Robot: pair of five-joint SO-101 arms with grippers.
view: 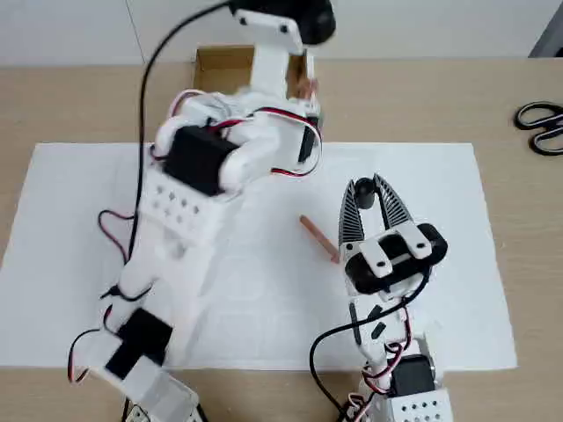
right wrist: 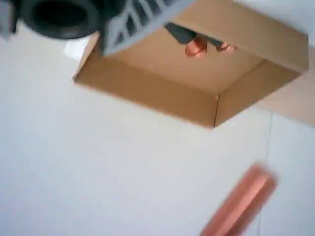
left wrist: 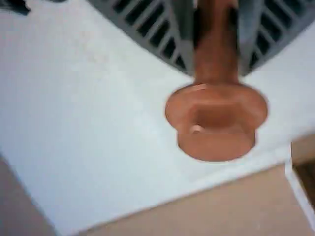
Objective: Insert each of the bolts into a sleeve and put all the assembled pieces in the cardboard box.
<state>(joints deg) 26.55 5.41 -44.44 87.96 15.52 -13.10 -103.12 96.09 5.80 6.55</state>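
Note:
My left gripper (left wrist: 216, 49) is shut on an orange bolt (left wrist: 216, 120), gripping its shaft with the hex head sticking out past the fingers. From above, this gripper (view: 305, 88) hangs at the right edge of the cardboard box (view: 220, 63). My right gripper (view: 374, 195) is over the white paper, shut on a black sleeve (view: 362, 189). The sleeve (right wrist: 59, 14) shows close in the right wrist view, with the box (right wrist: 162, 96) and the left arm's orange bolt (right wrist: 197, 47) beyond it. An orange rod-shaped piece (view: 318, 237) lies on the paper just left of my right gripper.
A white paper sheet (view: 457, 264) covers the middle of the wooden table (view: 440, 97). Scissors (view: 541, 126) lie at the far right edge. The left arm's body and cables (view: 185, 193) span the left half of the paper.

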